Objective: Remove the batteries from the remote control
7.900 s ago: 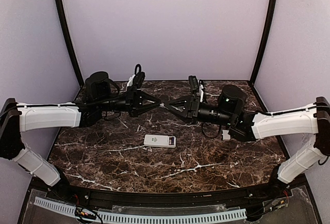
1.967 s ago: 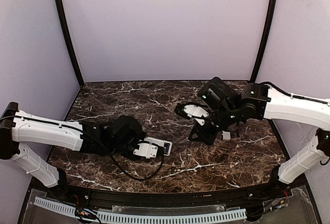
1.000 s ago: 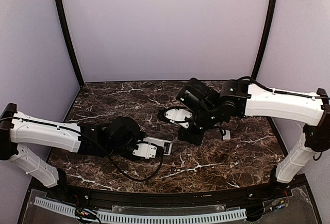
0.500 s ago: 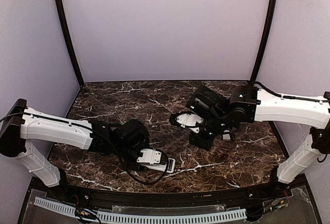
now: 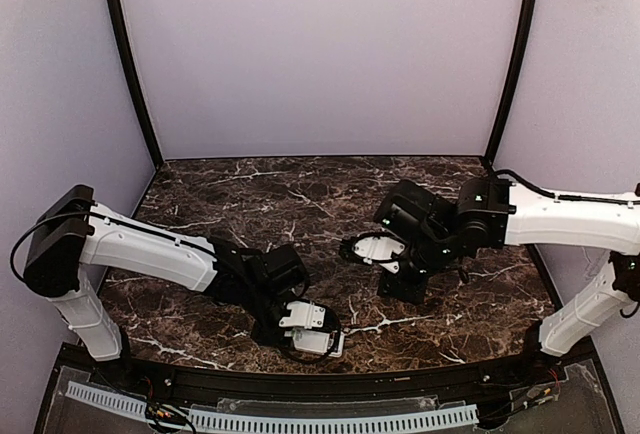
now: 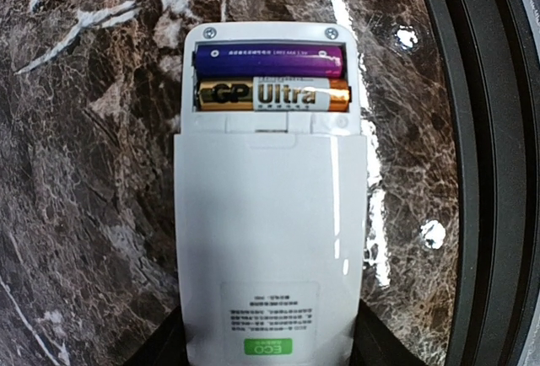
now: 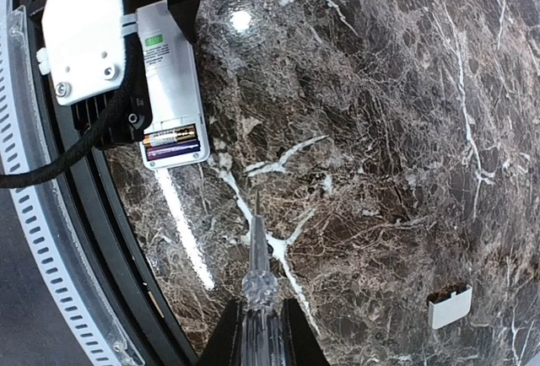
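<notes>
The remote control (image 6: pixel 268 214) lies back-up near the table's front edge, its white body also showing in the top view (image 5: pixel 322 344). My left gripper (image 6: pixel 268 356) is shut on its lower end, one dark finger on each long side. The battery bay is uncovered: a purple battery (image 6: pixel 268 61) lies above a gold-and-black one (image 6: pixel 272 94). My right gripper (image 7: pixel 257 336) is shut on a clear pointed tool (image 7: pixel 257 265), whose tip hangs over bare marble right of the remote (image 7: pixel 173 88). In the top view that gripper (image 5: pixel 398 276) hovers mid-table, apart from the remote.
A small white squarish plastic piece (image 7: pixel 449 307) lies on the marble to the right. The black front rail (image 6: pixel 481 172) runs close beside the remote. The left wrist's white camera mount (image 7: pixel 84 37) and its cable sit over the remote's held end.
My left arm has carried the remote from mid-table to the front edge. My right arm swung towards the centre, then drew back right.
</notes>
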`<state>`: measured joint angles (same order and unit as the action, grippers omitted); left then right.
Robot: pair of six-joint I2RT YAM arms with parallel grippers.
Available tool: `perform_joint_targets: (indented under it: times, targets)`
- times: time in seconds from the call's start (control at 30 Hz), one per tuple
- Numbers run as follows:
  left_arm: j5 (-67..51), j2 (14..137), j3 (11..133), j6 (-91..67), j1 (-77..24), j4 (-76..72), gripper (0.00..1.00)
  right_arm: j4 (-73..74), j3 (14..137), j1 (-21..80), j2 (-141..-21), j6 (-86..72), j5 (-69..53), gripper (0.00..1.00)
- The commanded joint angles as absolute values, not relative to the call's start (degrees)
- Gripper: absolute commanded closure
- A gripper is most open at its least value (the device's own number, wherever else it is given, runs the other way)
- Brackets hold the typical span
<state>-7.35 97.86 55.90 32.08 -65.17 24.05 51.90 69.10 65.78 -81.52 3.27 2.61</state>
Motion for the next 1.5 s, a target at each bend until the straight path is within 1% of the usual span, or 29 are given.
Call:
perform_joint_targets:
  times: [0.0, 0.03, 0.1, 0.13, 0.17, 0.23, 0.3, 0.4, 0.5, 0.53, 0.57, 0.6, 0.67, 0.73, 0.8, 0.83, 0.93, 1.13, 1.23, 1.37, 1.47]
  targets:
    - [-6.19, 97.70, 55.80, 31.11, -65.48, 24.86, 0.59, 50.17, 69.52, 66.30, -81.18, 7.75, -0.86, 1.00]
    - [-5.95, 97.42, 55.63, 31.16, -65.48, 24.56, 0.57, 50.24, 69.93, 66.33, -81.40, 8.59, -1.16, 1.00]
    - [-5.56, 96.86, 55.09, 31.29, -65.46, 24.25, 0.45, 50.30, 70.72, 66.35, -82.17, 9.91, -1.15, 1.00]
    - [-5.08, 96.64, 54.92, 31.16, -65.47, 24.08, 0.41, 50.43, 71.15, 66.36, -82.55, 10.50, -0.96, 1.00]
    - [-4.37, 95.94, 54.45, 30.84, -65.48, 23.58, 0.30, 50.71, 71.57, 66.30, -82.94, 10.95, -0.78, 1.00]
    - [-3.67, 94.38, 53.50, 30.18, -65.48, 22.60, 0.13, 50.97, 72.24, 66.31, -83.58, 11.63, -0.48, 1.00]
    - [-2.58, 92.01, 52.34, 29.17, -65.48, 21.22, 0.03, 51.02, 72.56, 66.36, -84.05, 12.09, -0.24, 1.00]
    - [-0.96, 87.29, 50.31, 27.13, -65.48, 18.99, 0.02, 51.14, 72.81, 66.35, -84.21, 12.51, -0.19, 1.00]
    - [5.97, 82.86, 46.28, 24.38, -65.48, 14.03, 0.01, 51.13, 73.07, 66.25, -83.71, 12.93, -0.20, 1.00]
    - [7.99, 80.28, 45.07, 21.72, -65.48, 10.14, 0.01, 51.06, 73.24, 66.26, -83.53, 13.06, -0.22, 1.00]
    - [12.15, 79.08, 42.27, 20.57, -65.48, 8.15, 0.02, 51.10, 73.44, 66.26, -83.42, 13.21, -0.23, 1.00]
    - [13.15, 76.44, 41.00, 19.56, -65.48, 5.90, 0.01, 51.06, 73.66, 66.27, -83.45, 13.41, -0.58, 1.00]
    - [11.23, 72.76, 37.35, 22.47, -65.41, 4.42, 0.02, 51.26, 74.18, 66.20, -83.65, 13.74, -1.55, 1.00]
    - [6.77, 70.75, 35.66, 24.47, -65.03, 5.89, 0.05, 51.75, 74.79, 66.26, -84.07, 14.01, -2.83, 1.00]
    - [1.87, 70.00, 35.47, 25.02, -64.53, 6.84, 0.05, 52.06, 75.09, 66.24, -84.51, 14.30, -4.08, 1.00]
    - [-2.72, 69.98, 35.45, 25.17, -64.30, 6.98, 0.05, 52.18, 75.14, 66.22, -84.69, 14.44, -4.61, 1.00]
    - [-12.43, 71.96, 35.73, 26.01, -61.88, 6.74, 0.05, 52.50, 75.36, 66.27, -85.42, 14.72, -5.00, 1.00]
    - [-23.21, 78.06, 38.84, 33.08, -57.22, 6.88, 0.09, 52.33, 75.15, 66.27, -85.67, 13.86, -6.36, 1.00]
    - [-25.97, 81.47, 41.48, 37.58, -54.97, 7.76, 0.09, 51.49, 73.75, 66.22, -84.52, 13.07, -7.11, 1.00]
    - [-26.97, 86.69, 46.07, 43.79, -54.53, 11.91, 0.09, 50.90, 71.83, 66.26, -82.83, 11.95, -7.70, 1.00]
    - [-27.08, 90.79, 47.51, 46.87, -54.50, 12.12, 0.09, 50.55, 70.29, 66.25, -81.44, 10.92, -7.58, 1.00]
